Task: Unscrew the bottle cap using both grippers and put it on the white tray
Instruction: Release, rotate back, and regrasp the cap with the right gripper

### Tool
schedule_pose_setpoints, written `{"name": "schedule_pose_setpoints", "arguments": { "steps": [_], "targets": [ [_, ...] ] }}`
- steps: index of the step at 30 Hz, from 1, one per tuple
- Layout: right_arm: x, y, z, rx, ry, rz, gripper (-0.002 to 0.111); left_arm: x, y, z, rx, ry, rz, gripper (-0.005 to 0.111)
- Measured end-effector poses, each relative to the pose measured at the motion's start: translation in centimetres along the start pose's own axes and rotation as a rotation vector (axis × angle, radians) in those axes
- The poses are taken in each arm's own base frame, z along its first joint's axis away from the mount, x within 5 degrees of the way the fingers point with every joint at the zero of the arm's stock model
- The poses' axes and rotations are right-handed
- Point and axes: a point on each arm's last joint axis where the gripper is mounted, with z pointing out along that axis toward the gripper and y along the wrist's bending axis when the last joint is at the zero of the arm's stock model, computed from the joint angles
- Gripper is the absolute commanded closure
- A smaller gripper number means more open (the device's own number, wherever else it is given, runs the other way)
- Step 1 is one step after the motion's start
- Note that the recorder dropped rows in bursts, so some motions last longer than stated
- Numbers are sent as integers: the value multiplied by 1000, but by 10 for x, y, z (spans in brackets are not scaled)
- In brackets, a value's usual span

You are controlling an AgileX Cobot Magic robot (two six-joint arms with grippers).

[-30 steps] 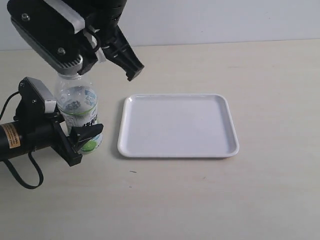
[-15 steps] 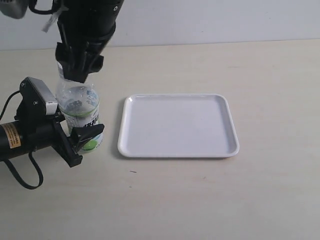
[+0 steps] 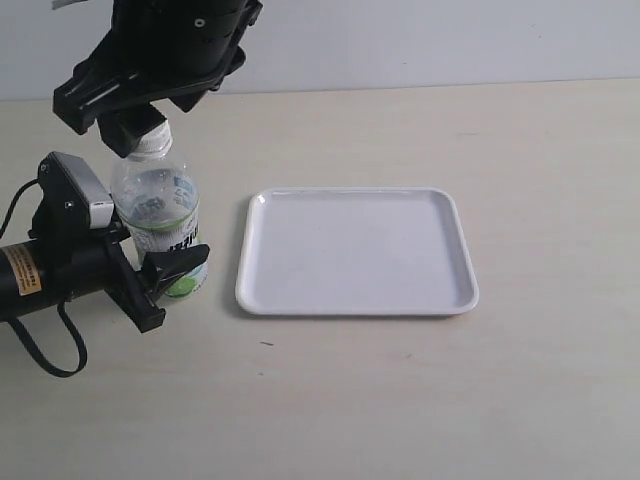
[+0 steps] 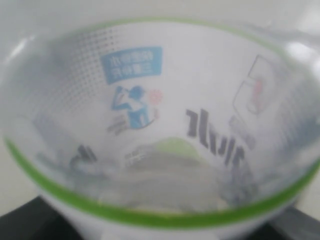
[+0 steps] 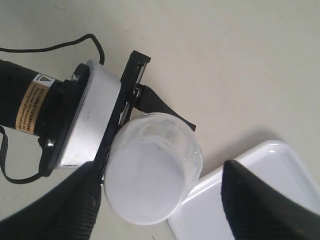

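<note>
bottle (image 3: 155,215) upright on the table (image 3: 400,400), its base pinched between the left gripper (image 3: 160,282) fingers, bottle cap (image 5: 145,185) on the neck, between the right gripper (image 5: 160,167) fingers with a gap either side, white tray (image 3: 455,300) flat just beside the bottle, outside both pairs of fingers

L gripper (image 3: 168,285) lies low & horizontal, cable (image 3: 40,360) looping behind its wrist, jaws clamped on the bottle (image 3: 155,205) near its base. R arm (image 3: 180,25) comes in from above. R gripper (image 3: 140,110) points down at a slant, fingers (image 5: 260,200) spread wide w/ the bottle cap (image 5: 145,185) between them, clear gap on one side.
</note>
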Motion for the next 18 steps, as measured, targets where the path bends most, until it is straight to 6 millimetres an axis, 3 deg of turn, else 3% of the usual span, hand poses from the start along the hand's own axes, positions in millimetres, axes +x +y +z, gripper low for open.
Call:
{"name": "schedule_pose_setpoints", "arguments": {
  "steps": [10, 18],
  "targets": [
    [-1, 0, 2, 1, -14, 30, 43, 0, -1, 0, 7, -1, 3, 107],
    [-1, 0, 2, -2, -15, 32, 50, 0, -1, 0, 7, -1, 3, 107]
  ]
}}
